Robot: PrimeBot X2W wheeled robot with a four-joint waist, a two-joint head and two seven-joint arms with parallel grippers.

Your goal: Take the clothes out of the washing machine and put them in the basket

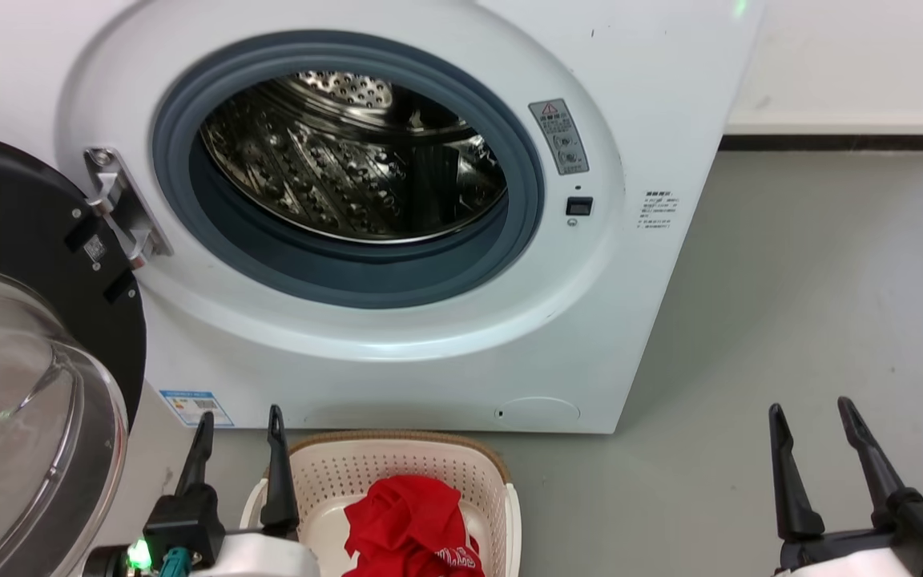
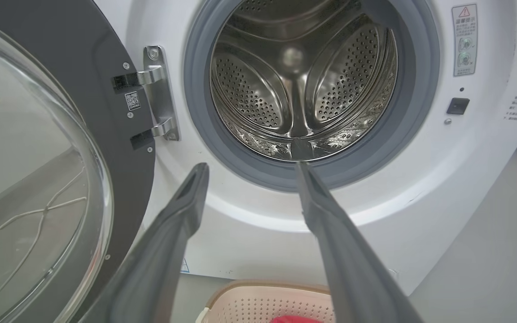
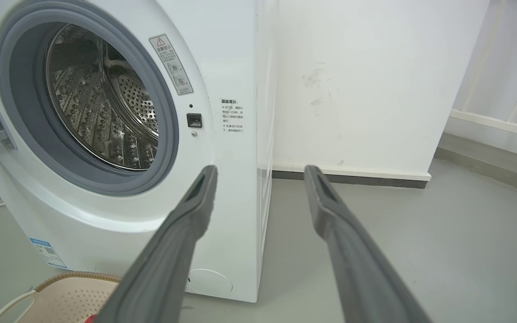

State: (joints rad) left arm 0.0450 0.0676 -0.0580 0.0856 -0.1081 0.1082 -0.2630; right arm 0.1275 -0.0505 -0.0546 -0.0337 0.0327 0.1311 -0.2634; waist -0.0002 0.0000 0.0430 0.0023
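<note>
Left claw (image 1: 241,412) and right claw (image 1: 808,403) are hanging spread before the washing machine (image 1: 606,320); basket (image 1: 333,481) is holding clothes (image 1: 409,513); checking the drum (image 1: 349,168) deeply seems wise.

Grey floor (image 1: 814,320) meets a white wall (image 3: 366,67) along a dark skirting strip (image 3: 352,180), the wall scuffed.

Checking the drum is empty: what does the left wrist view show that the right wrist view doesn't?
Left wrist view: the open door's clear bulging glass and the perforated steel drum's back wall, head-on and bare. Right wrist view: the white room wall and dark baseboard. Both: the large white washing machine, the cream plastic basket, own fingers apart: left gripper, right gripper.
</note>
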